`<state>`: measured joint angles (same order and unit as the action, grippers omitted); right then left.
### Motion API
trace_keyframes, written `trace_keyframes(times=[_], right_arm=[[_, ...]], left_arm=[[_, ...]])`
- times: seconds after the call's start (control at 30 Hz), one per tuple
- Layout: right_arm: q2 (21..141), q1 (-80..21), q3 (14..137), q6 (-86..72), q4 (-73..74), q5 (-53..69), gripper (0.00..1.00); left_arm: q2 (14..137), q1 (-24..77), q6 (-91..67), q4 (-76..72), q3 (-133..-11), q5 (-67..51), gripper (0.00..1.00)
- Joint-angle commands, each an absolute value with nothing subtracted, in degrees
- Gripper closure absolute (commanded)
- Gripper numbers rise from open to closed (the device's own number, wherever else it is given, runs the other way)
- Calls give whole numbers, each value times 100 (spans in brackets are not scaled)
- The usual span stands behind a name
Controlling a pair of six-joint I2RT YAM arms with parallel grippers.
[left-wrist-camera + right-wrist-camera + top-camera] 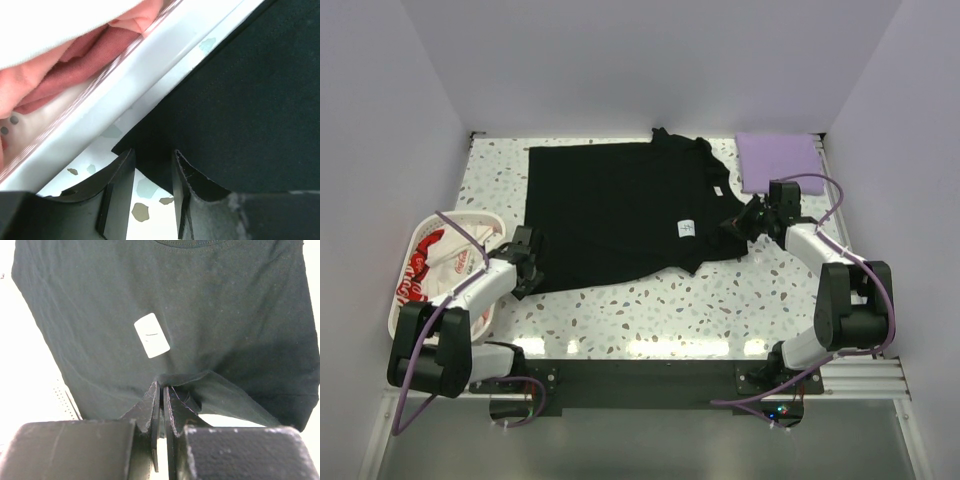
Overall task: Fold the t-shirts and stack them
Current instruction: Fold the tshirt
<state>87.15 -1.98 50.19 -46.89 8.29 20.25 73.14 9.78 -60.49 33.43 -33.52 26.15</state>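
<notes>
The black t-shirt (620, 215) lies spread across the table, with a small white label (152, 335) on it. My left gripper (528, 262) sits at its near-left corner. In the left wrist view its jaws (153, 152) stand apart, with the shirt's corner (250, 110) lying between the tips. My right gripper (738, 225) is at the shirt's right side, shut (161, 385) on a pinched fold of the black fabric (200, 305). The lavender t-shirt (777, 160) lies folded at the back right. The white t-shirt with red lettering (435, 262) is bundled in the basket.
The white plastic basket (460, 215) stands at the left edge, its rim (125, 85) close beside my left gripper. Pale lilac walls enclose the speckled table (650, 300) on three sides.
</notes>
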Motion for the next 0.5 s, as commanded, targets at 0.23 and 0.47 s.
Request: trace_keyframes(times=[0.23,0.47], right_arm=[[8561,-229,4948,-4693,615,2092,100],[8464,-229,4975,-4667,703,2101,100]], left_arm=[[7479,949,-6012,3077,-3182,2725,68],[7436,949,-5757,3032,-3462,2540,100]])
